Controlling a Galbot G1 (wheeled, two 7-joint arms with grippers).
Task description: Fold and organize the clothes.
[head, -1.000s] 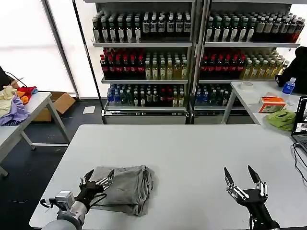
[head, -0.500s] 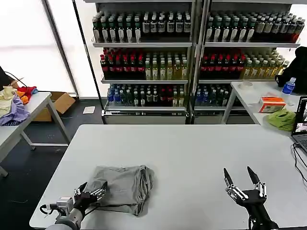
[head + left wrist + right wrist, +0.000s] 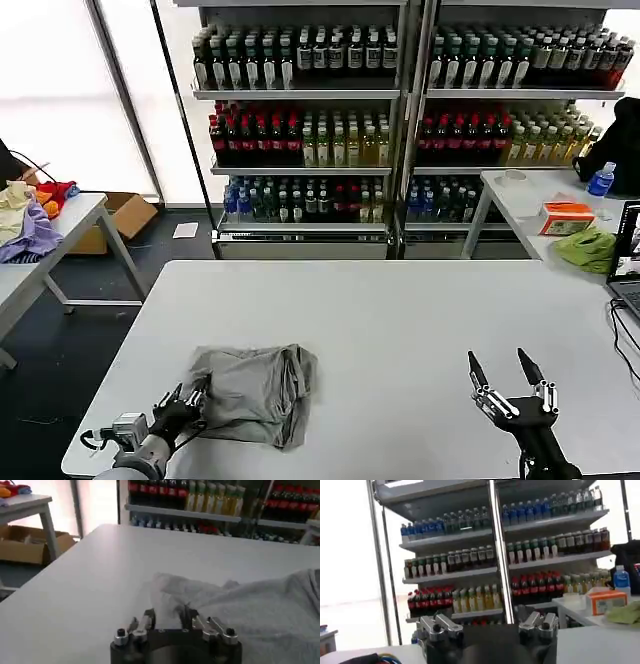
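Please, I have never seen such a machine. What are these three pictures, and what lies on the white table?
This is a robot with two arms; each ends in a pincer. One picture comes from a camera on its head, the other two from cameras on its wrists. On the white table lies one folded grey shirt. The left pincer is at the shirt's near-left edge, fingers closed, pinching the cloth. The right pincer hangs open over bare table, holding nothing. Behind stand shelves of bottled drinks.
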